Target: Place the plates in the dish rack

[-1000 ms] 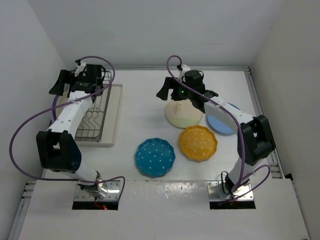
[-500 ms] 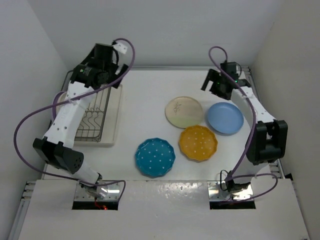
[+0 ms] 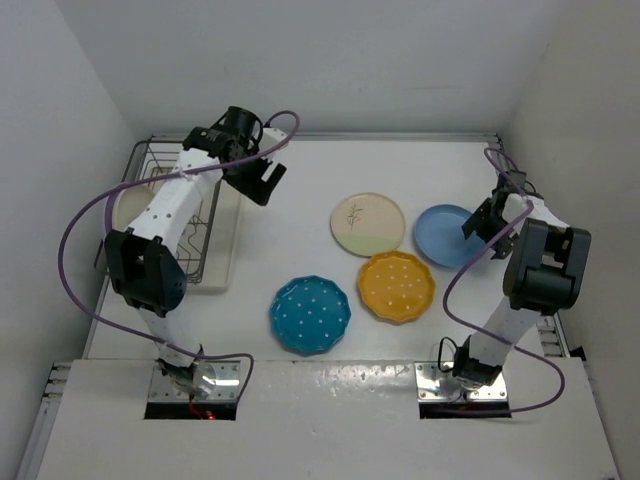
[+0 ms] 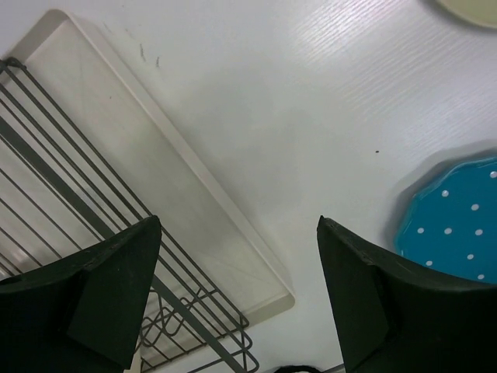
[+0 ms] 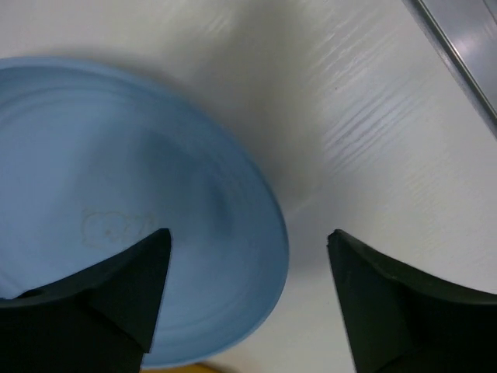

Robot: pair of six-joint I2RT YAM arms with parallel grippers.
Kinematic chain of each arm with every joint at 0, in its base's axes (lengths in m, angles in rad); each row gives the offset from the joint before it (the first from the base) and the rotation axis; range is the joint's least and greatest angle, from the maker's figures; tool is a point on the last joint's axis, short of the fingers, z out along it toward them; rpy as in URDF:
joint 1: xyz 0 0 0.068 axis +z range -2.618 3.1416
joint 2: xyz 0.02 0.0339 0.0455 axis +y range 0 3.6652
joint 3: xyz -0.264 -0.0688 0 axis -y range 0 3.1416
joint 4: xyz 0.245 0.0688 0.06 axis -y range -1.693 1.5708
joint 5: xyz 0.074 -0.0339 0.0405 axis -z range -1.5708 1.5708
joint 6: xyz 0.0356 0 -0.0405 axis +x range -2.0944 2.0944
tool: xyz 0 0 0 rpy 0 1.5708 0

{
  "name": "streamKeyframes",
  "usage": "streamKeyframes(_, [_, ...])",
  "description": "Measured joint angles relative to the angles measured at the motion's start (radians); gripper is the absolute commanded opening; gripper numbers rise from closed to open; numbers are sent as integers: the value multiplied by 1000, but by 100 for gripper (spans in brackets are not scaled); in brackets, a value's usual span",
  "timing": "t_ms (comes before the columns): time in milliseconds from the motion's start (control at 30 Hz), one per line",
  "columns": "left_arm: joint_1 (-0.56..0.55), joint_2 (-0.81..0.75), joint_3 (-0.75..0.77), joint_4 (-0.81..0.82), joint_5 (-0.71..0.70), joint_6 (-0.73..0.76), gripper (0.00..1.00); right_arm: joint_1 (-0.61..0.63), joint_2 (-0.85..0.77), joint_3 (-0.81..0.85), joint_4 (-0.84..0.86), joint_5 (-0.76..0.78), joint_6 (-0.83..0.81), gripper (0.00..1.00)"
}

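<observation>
**dishguy:** Both arms have swung since half a second back. The left gripper [image 3: 262, 180] has left the far end of the dish rack [image 3: 196, 248] and now hangs over the table [image 3: 290, 240], just right of the drip tray [image 3: 230, 235]. The right gripper [image 3: 480, 222] has dropped from the far right corner down to the light blue plate [image 3: 445, 238].

**pat:** Fingers on either one?

**dishguy:** Both are spread wide and holding nothing. In the left wrist view the left gripper [image 4: 237, 225] looks down past the drip tray [image 4: 155, 155] corner, with the dish rack [image 4: 62, 194] wires on one side and the teal dotted plate [image 4: 458, 225] on the other. In the right wrist view the right gripper [image 5: 248, 237] straddles the rim of the light blue plate [image 5: 116, 194]: one finger sits over the plate and the other over bare table [image 5: 388, 116]. I can't tell if it's touching the rim.

**pat:** Arm poses?

**dishguy:** The left arm reaches far forward over the rack, with the wrist bent rightward. The right arm is folded up tight along the right edge.

**pat:** And the other plates?

**dishguy:** They're flat on the table. The sprig plate [image 3: 368, 223] is just left of the blue one, the orange dotted plate [image 3: 397, 286] is nearer the arms, and the teal dotted plate [image 3: 311, 314] is nearest.
</observation>
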Motion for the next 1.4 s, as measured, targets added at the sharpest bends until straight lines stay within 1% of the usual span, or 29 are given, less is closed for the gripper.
streamKeyframes(67, [1,-5,0,2,9,-4,86,-10,38,0,11,0,-2,69])
streamKeyframes(100, [0,-5,0,4,10,-5,86,-16,60,0,18,-3,-2,59])
streamKeyframes(167, [-1,-6,0,8,4,-8,86,-24,92,-1,30,-11,-8,44])
streamKeyframes(200, [-1,-6,0,8,-2,-10,86,-27,99,-2,40,-23,-4,26])
streamKeyframes(300, [-2,-6,0,8,-19,-13,86,-31,88,-11,67,-32,-10,0])
streamKeyframes(433, [-10,-7,0,8,-31,-12,86,-29,56,-19,92,-33,-18,0])
streamKeyframes(533, [-21,-7,0,12,-16,-10,86,-18,3,-22,95,-4,-47,0])
streamKeyframes(600, [-23,-9,0,20,34,-3,86,7,-56,-19,94,42,-76,0])
streamKeyframes(633, [-21,-13,0,26,65,0,88,29,-91,-11,92,66,-102,0])
streamKeyframes(700, [-15,-21,1,45,143,5,89,98,-150,18,97,126,-155,0])
streamKeyframes(767, [-5,-31,6,70,223,5,90,214,-209,54,131,169,-215,0])
streamKeyframes(833, [9,-32,25,85,292,2,90,337,-246,92,179,171,-246,0])
streamKeyframes(867, [16,-32,33,98,328,-6,90,404,-260,112,214,161,-255,0])
streamKeyframes(900, [26,-32,39,110,365,-12,93,467,-269,123,245,145,-258,0])
streamKeyframes(967, [42,-32,43,130,435,-20,93,577,-280,131,307,93,-253,0])
streamKeyframes(1033, [54,-32,43,142,485,-30,93,650,-277,127,343,30,-243,0])
streamKeyframes(1133, [65,-31,43,155,529,-38,93,710,-260,98,406,-68,-214,0])
streamKeyframes(1233, [72,-31,36,167,546,-39,92,742,-240,49,473,-158,-178,0])
streamKeyframes(1300, [73,-35,5,185,542,-37,87,756,-232,19,510,-209,-166,0])
streamKeyframes(1400, [74,-35,-68,194,533,-32,77,769,-227,0,537,-266,-159,0])
